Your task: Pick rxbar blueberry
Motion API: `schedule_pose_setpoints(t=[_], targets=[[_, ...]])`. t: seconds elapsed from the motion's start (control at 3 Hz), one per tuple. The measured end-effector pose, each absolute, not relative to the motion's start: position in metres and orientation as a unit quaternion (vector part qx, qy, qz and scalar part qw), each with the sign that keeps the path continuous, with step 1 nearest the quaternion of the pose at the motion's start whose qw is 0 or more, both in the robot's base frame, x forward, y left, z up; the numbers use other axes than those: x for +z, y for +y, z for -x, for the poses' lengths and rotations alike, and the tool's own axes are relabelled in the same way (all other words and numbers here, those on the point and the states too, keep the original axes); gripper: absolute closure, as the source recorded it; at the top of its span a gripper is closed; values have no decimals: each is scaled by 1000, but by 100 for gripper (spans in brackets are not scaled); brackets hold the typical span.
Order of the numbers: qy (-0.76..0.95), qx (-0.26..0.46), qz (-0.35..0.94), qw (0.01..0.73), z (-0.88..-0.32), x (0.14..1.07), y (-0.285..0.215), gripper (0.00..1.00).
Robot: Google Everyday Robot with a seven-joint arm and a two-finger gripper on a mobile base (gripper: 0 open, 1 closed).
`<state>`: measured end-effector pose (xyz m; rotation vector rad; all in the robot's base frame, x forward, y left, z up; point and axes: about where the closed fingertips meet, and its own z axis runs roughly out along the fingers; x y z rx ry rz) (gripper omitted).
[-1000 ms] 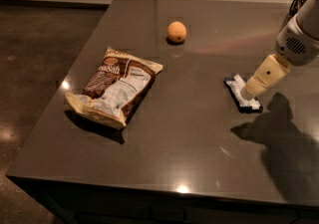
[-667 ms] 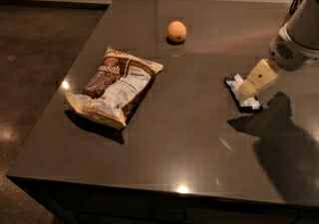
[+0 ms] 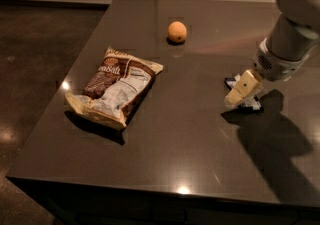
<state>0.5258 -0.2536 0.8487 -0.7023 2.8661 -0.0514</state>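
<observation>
The rxbar blueberry (image 3: 232,83) lies flat on the dark table at the right. It is a small navy bar with a white panel, mostly hidden under my gripper. My gripper (image 3: 239,97) hangs from the white arm that comes in from the upper right. Its cream fingers point down onto the bar, with the tips at the bar's near end.
A large brown-and-white crinkled snack bag (image 3: 114,86) lies at the left-middle of the table (image 3: 190,154). A round orange fruit (image 3: 176,32) sits toward the back. The table's left and front edges drop to the dark floor.
The gripper has moved down and slightly toward the near left, covering more of the bar. The bar, the bag and the fruit have not moved.
</observation>
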Motion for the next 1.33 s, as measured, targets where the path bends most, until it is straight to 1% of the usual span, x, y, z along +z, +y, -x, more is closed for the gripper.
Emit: schedule_pose_setpoints(t=[0.33,0.67,1.33], targets=[[968,-14,239,77,-528,833,-244,0],[968,-8,240,66,-529,825,-239,18],[967,4,247,68,-532,829,-233,64]])
